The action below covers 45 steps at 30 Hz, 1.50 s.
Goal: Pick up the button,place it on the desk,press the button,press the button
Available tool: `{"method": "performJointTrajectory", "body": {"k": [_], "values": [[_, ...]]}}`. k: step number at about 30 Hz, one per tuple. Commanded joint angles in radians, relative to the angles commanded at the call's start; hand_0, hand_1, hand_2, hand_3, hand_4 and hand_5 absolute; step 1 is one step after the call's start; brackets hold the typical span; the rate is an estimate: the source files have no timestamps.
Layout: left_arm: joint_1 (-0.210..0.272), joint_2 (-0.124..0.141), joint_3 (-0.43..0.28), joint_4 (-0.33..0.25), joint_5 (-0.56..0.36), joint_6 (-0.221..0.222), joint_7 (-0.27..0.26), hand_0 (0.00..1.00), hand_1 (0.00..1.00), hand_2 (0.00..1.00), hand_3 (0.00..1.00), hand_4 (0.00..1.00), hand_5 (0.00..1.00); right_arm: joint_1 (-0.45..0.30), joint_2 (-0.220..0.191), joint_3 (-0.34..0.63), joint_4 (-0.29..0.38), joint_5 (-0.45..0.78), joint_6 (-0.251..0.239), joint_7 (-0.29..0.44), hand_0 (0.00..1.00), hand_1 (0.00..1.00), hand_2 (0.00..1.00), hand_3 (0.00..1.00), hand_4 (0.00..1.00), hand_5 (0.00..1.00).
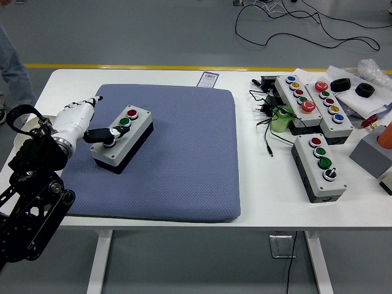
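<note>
A grey button box (125,139) with a black base lies at an angle on the left part of the blue mat (184,159). Its top carries a red button (131,113), a green button (124,122) and a black-and-white knob (112,139) in a row. My left hand (92,119), white with dark digits, comes in from the left edge. One dark digit (98,135) reaches across onto the box's near end at the knob; the other fingers (95,100) point out over the mat and hold nothing. My right arm is out of the picture.
Three more button boxes (318,165) (297,98) (331,107) stand on the white table (269,202) at the right, among black cables (266,125) and a green object (283,118). A grey block (370,153) sits at the right edge. A person's leg (12,67) shows at the top left.
</note>
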Motion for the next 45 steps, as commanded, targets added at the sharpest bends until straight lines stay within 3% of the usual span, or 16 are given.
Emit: {"method": "performJointTrajectory", "body": {"k": [12, 15, 18, 20, 30, 37, 38, 43, 45], "values": [[-0.024, -0.024, 0.043, 0.043, -0.036, -0.018, 0.055, 0.998, 0.998, 0.998, 0.998, 0.998, 0.653, -0.001, 0.0, -0.002, 0.0, 0.002, 0.0, -0.001, 0.66, 0.659, 0.714, 0.613, 0.47, 0.329], [-0.036, -0.032, 0.051, 0.066, -0.022, -0.022, 0.086, 0.998, 0.998, 0.998, 0.998, 0.998, 0.651, -0.001, -0.001, -0.002, 0.0, 0.002, -0.001, -0.001, 0.66, 0.658, 0.713, 0.613, 0.47, 0.329], [-0.052, -0.045, 0.056, 0.086, -0.042, -0.056, 0.152, 0.998, 0.998, 0.998, 0.998, 0.998, 0.651, -0.001, -0.001, -0.001, 0.0, 0.0, -0.001, -0.001, 0.66, 0.658, 0.713, 0.613, 0.47, 0.329], [-0.061, -0.051, 0.057, 0.09, -0.044, -0.063, 0.152, 0.988, 0.998, 0.998, 0.998, 0.998, 0.598, -0.001, -0.001, 0.0, 0.0, -0.001, -0.001, -0.001, 0.66, 0.658, 0.713, 0.613, 0.47, 0.329], [-0.107, -0.075, 0.082, 0.096, -0.037, -0.097, 0.152, 0.946, 0.998, 0.998, 0.998, 0.998, 0.553, -0.006, -0.002, 0.0, 0.0, -0.004, 0.0, -0.002, 0.66, 0.658, 0.714, 0.613, 0.47, 0.329], [-0.14, -0.097, 0.095, 0.162, -0.008, -0.095, 0.152, 0.923, 0.998, 0.998, 0.998, 0.998, 0.53, -0.006, -0.004, 0.003, 0.0, -0.007, -0.001, 0.001, 0.66, 0.658, 0.713, 0.613, 0.47, 0.329], [-0.145, -0.101, 0.095, 0.173, -0.001, -0.095, 0.152, 0.901, 0.998, 0.998, 0.998, 0.998, 0.474, -0.006, -0.004, 0.003, 0.0, -0.007, -0.001, 0.001, 0.66, 0.658, 0.713, 0.613, 0.47, 0.33], [-0.164, -0.116, 0.101, 0.212, 0.026, -0.087, 0.152, 0.901, 0.998, 0.998, 0.998, 0.998, 0.474, -0.006, -0.004, 0.003, 0.0, -0.007, -0.001, 0.001, 0.66, 0.658, 0.713, 0.613, 0.47, 0.33], [-0.169, -0.12, 0.103, 0.222, 0.026, -0.085, 0.152, 0.861, 0.998, 0.998, 0.998, 0.998, 0.425, -0.005, -0.004, 0.003, 0.0, -0.006, -0.001, 0.002, 0.66, 0.656, 0.712, 0.613, 0.47, 0.33]]}}
